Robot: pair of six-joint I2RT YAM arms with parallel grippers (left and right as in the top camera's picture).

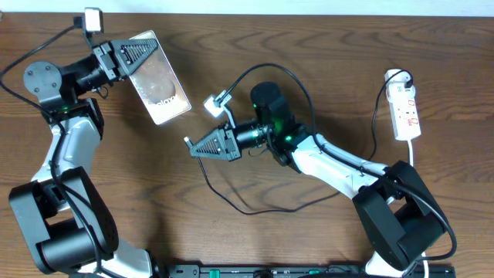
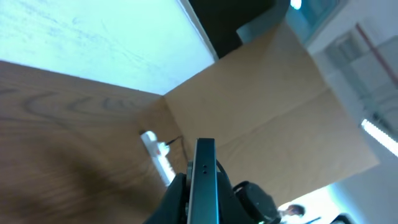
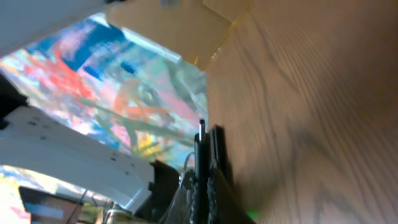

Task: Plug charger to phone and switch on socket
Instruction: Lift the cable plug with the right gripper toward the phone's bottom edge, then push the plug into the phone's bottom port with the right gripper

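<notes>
The phone point(image 1: 162, 89), a shiny brownish slab with pale lettering, is at the upper left. My left gripper point(image 1: 150, 50) is shut on its far end. In the left wrist view the phone point(image 2: 204, 177) shows edge-on between the dark fingers point(image 2: 180, 199). My right gripper point(image 1: 194, 148) is at the table's middle, shut on the charger's plug tip point(image 1: 187, 141), which points away from me and slightly left, well short of the phone. Its thin black cable point(image 1: 255, 210) loops along the table toward the white socket point(image 1: 405, 108) at the far right. In the right wrist view the plug point(image 3: 201, 134) sticks out past the shut fingers point(image 3: 214, 186).
The right arm point(image 1: 332, 162) stretches from the lower right corner across the wooden table point(image 1: 309, 31). The left arm point(image 1: 65, 147) runs down the left side. A white camera block point(image 1: 217, 103) sits on the right wrist.
</notes>
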